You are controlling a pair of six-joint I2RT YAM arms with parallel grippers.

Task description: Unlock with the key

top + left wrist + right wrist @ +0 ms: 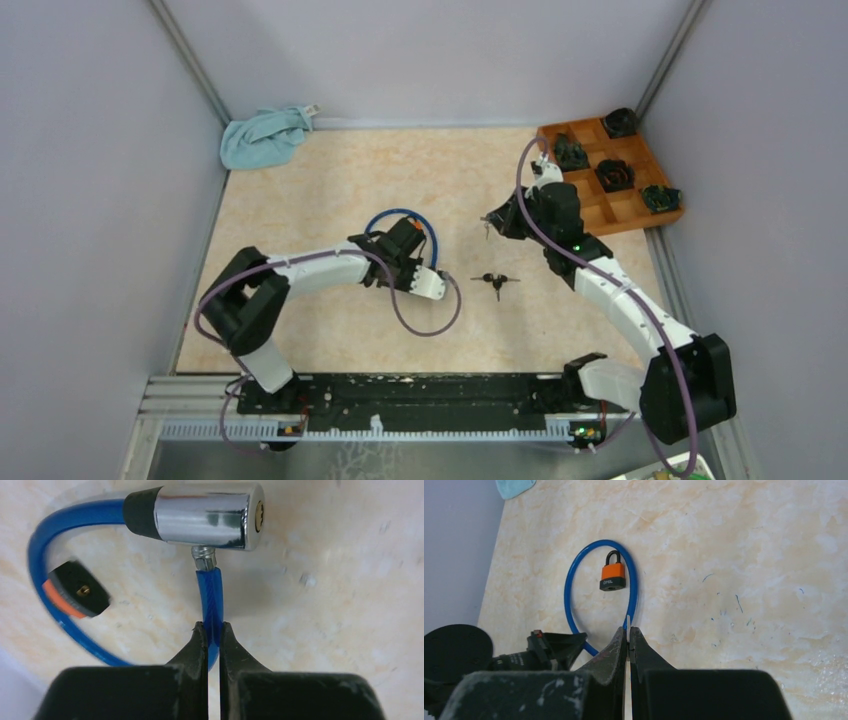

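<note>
As my left gripper [213, 628] clamps the blue coated cable [209, 590] by its chrome lock cylinder [202, 515], my right gripper [628, 630], pinching what seems a slim silver key [628, 621], must next find the brass keyhole [258, 517].

The right pincer [629, 631] nips a thin key [627, 621], facing a blue cable [569, 580] encircling an orange padlock [613, 575].

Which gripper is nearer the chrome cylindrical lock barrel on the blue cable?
Left. The left gripper is shut on the blue cable close to the chrome cylindrical lock barrel. The right gripper, shut on a thin key, hangs off to its right, toward the wooden tray.
</note>
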